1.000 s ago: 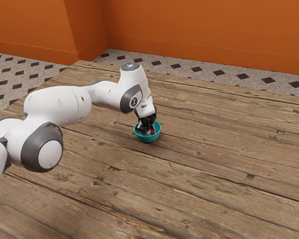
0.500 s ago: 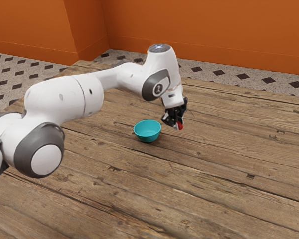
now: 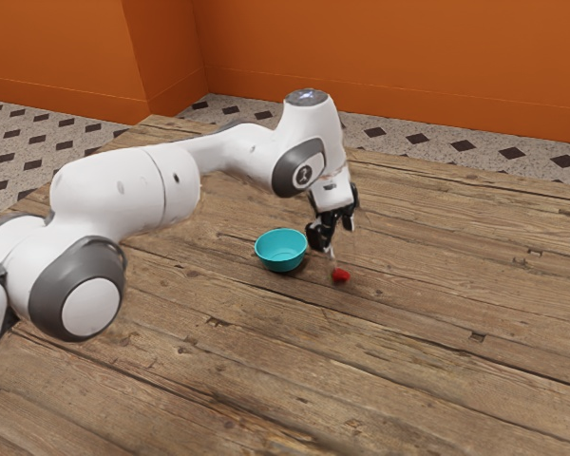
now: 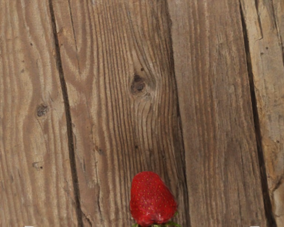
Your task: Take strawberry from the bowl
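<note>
Hanging with its two fingers spread, one black pincer (image 3: 333,237) is above one red strawberry (image 3: 340,275). This strawberry is outside the one turquoise bowl (image 3: 281,251), near it. The one bench (image 3: 418,313) has brown wooden boards with knots; behind are orange walls (image 3: 380,57) and a floor (image 3: 456,144) with dark diamonds.

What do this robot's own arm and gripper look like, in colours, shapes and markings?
The glossy white, rounded arm has dark grey joint surrounds, one framing a large white disc. Near the wrist, a dark grey cap carries a small round emblem. The black gripper has two slim fingers.
</note>
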